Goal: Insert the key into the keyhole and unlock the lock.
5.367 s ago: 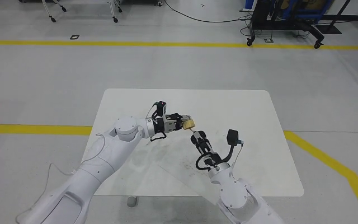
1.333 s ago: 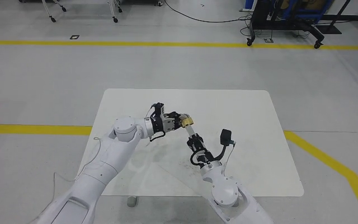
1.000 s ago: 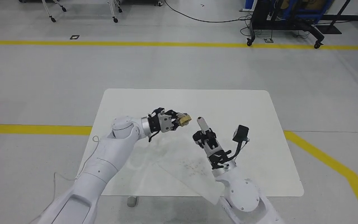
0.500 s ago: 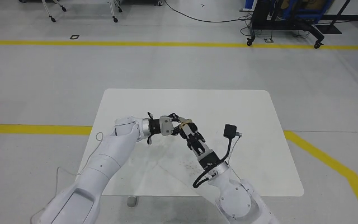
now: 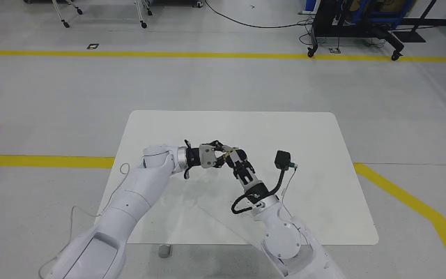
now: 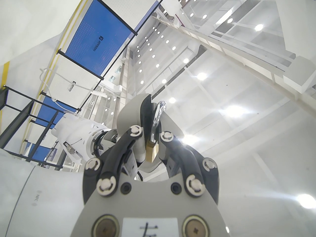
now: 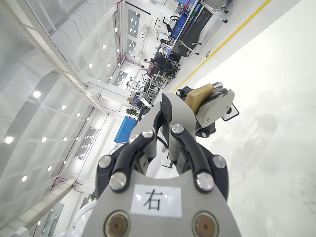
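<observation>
Bright, even light from ceiling lamps (image 6: 258, 27) — glare blooms overhead, wrist views bow at edges.

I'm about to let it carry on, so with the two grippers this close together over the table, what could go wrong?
The lock is pinched in the left gripper above the table; a push from the right gripper could twist it or knock it loose. The two grippers crowd together in the top view, so they may collide.

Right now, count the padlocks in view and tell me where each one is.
1: the brass padlock, clamped in the left gripper above the table, close to the right gripper. I see no other.
</observation>
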You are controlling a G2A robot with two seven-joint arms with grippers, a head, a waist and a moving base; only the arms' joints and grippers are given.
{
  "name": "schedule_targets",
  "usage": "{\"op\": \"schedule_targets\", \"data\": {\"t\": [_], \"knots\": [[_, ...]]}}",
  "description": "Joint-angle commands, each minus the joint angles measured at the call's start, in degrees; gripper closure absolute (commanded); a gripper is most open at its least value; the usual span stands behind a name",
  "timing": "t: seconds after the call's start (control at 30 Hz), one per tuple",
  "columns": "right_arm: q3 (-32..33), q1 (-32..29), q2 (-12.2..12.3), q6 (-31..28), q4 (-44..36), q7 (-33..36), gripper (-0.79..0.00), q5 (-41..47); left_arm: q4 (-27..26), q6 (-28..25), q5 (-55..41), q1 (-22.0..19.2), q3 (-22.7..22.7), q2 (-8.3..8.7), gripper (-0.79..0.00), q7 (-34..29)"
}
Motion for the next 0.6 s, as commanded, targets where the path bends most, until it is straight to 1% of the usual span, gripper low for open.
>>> {"op": "schedule_targets", "data": {"t": [0.0, 0.03, 0.1, 0.13, 0.17, 0.23, 0.3, 0.37, 0.47, 0.57], "knots": [[0.6, -1.1, 0.1, -1.3, -1.7, 1.3, 0.0, 3.0, -0.3, -2.4, 0.6, 0.0, -0.3, 0.05, 0.0, 0.7], [1.1, -1.9, 0.1, -2.2, -2.7, 2.8, -0.049, 5.7, -0.6, -4.0, 1.2, 0.0, -0.5, 0.1, 0.0, 1.2], [2.8, -3.5, 0.3, -3.8, -4.3, 7.4, -0.252, 12.9, -1.0, -6.9, 1.2, 0.3, -1.3, 0.15, 0.0, 2.2], [4.0, -4.2, 0.5, -4.2, -4.7, 10.3, -0.314, 17.3, -1.3, -8.4, 1.8, 0.4, -1.6, 0.22, 0.0, 2.9], [5.3, -4.8, 0.6, -3.9, -4.8, 13.5, -0.329, 22.0, -1.7, -10.1, 2.7, 0.5, -1.7, 0.3, 0.0, 3.6], [8.3, -5.1, 0.9, -1.9, -3.7, 19.0, -0.326, 30.6, -2.7, -12.7, 4.2, 0.8, -2.0, 0.46, 0.0, 4.0], [10.2, -4.4, 1.0, 2.4, -1.7, 22.7, -0.332, 37.4, -3.9, -14.8, 6.8, 1.1, -1.8, 0.66, 0.0, 4.0], [11.6, -3.0, 1.1, 5.2, 0.3, 26.4, -0.351, 44.0, -4.9, -16.2, 7.9, 1.5, -1.9, 0.81, 0.0, 3.5], [12.8, -1.6, 1.1, 7.0, 2.9, 29.2, -0.342, 49.7, -6.0, -17.1, 8.9, 2.0, -2.2, 1.01, 0.0, 2.6], [13.4, -0.6, 1.1, 7.4, 4.4, 30.7, -0.323, 52.1, -6.8, -17.5, 9.3, 2.4, -2.4, 1.15, 0.0, 1.8]]}}
